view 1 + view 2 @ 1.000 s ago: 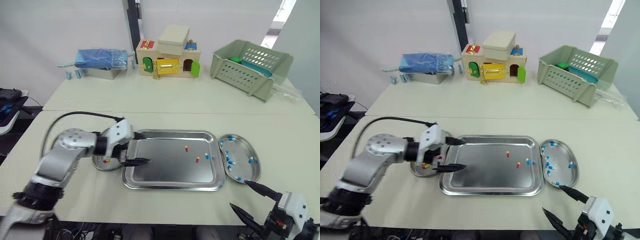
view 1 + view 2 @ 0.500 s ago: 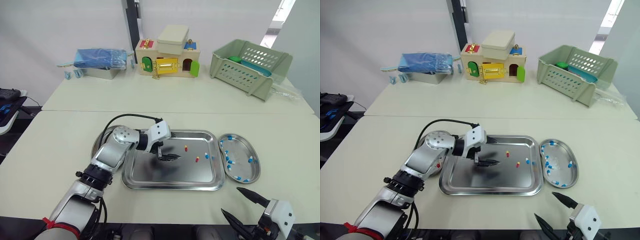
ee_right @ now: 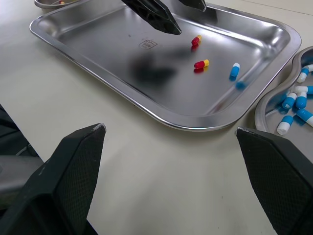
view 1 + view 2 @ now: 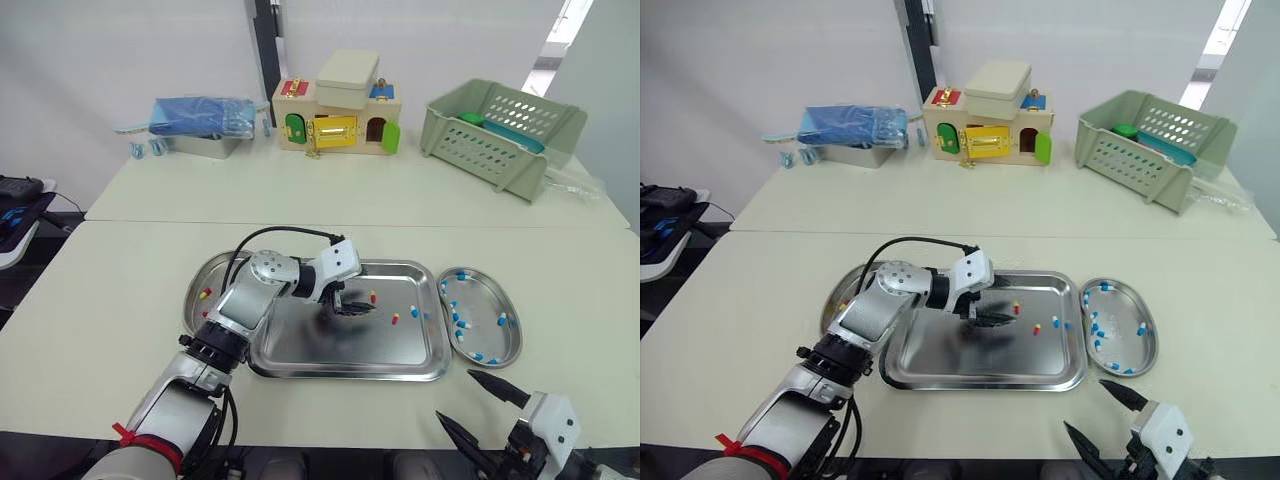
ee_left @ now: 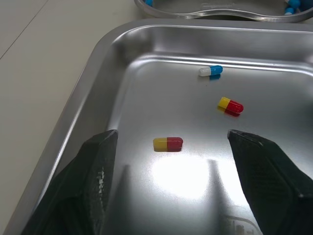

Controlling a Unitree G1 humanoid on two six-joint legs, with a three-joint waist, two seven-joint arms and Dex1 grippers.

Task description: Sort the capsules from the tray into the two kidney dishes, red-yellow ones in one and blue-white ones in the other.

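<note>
Red-yellow capsule (image 5: 167,143) lies on the tray (image 5: 96,74) near the left gripper's (image 5: 171,133) spread fingers (image 5: 93,169); the right gripper (image 3: 168,128) is spread wide too.

Shiny polished metal tray (image 5: 102,93), glossy smooth capsules (image 5: 167,143), matt textured black claw fingers (image 5: 93,181)

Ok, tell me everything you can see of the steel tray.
The steel tray is rectangular and shiny, with rounded corners and a raised rim, lying flat on the cream table between the left kidney dish and the right kidney dish. In its right half lie a red-yellow capsule, another red-yellow one and a blue-white capsule. The left claw hangs open over it.
</note>
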